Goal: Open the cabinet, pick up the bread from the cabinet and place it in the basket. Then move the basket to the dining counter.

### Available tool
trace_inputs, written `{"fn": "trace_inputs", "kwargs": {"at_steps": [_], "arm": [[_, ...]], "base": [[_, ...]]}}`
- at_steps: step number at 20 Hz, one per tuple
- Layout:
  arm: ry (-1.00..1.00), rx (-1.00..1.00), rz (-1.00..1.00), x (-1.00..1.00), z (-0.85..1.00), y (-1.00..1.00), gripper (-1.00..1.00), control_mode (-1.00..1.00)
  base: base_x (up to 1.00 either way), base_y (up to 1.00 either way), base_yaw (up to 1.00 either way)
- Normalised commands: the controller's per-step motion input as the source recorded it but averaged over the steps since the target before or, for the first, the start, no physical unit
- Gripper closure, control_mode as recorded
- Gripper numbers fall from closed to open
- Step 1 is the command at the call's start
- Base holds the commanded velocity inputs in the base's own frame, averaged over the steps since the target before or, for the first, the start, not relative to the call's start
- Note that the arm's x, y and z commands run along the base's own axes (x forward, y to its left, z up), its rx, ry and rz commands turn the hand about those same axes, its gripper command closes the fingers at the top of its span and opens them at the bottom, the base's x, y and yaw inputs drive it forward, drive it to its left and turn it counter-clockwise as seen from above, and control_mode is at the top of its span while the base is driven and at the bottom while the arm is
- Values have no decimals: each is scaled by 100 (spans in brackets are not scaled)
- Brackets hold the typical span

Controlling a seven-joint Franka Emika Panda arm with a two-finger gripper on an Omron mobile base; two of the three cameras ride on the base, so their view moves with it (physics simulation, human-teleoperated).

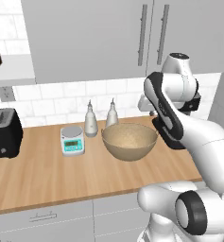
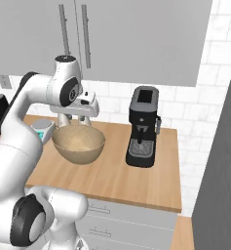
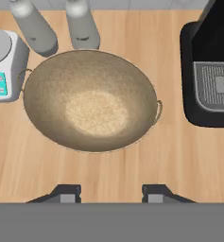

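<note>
Fingertips (image 3: pixel 68 193) rise at the bottom of the hand view, jaws apart with nothing between them, and the gripper (image 3: pixel 111 194) hangs over bare wood just short of the basket (image 3: pixel 90 100). It looks straight down into the basket, which holds nothing. A small loop handle (image 3: pixel 159 109) sticks out at the rim on one side, and what may be another sits opposite, though that one is hard to make out.

Beside the basket stand a scale (image 3: pixel 1 66), two bottles (image 3: pixel 82 26) and a coffee machine (image 3: pixel 212 75), all near it but apart. A toaster (image 1: pixel 4 133) sits farther along the counter (image 1: pixel 38 175).

Above, the cabinet (image 1: pixel 90 38) has both doors flush, its handles (image 1: pixel 142 35) untouched, so the bread is presumably behind them and the first step is not yet done.

By my judgement the handle is stiff and easiest to grip near its middle. The bread should be light, soft and easily squashed, so a gentle pinch across its width suits it. The basket looks rigid and light but wide; the rim or a loop is the place to hold it.
</note>
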Motion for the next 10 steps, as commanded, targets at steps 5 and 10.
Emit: {"fn": "trace_inputs", "kwargs": {"at_steps": [5,10], "arm": [[-1,0,0,-2,0,-1,-100,-100],[-46,-1,-2,-5,49,0,-100,-100]], "base": [[0,0,0],[0,0,0]]}}
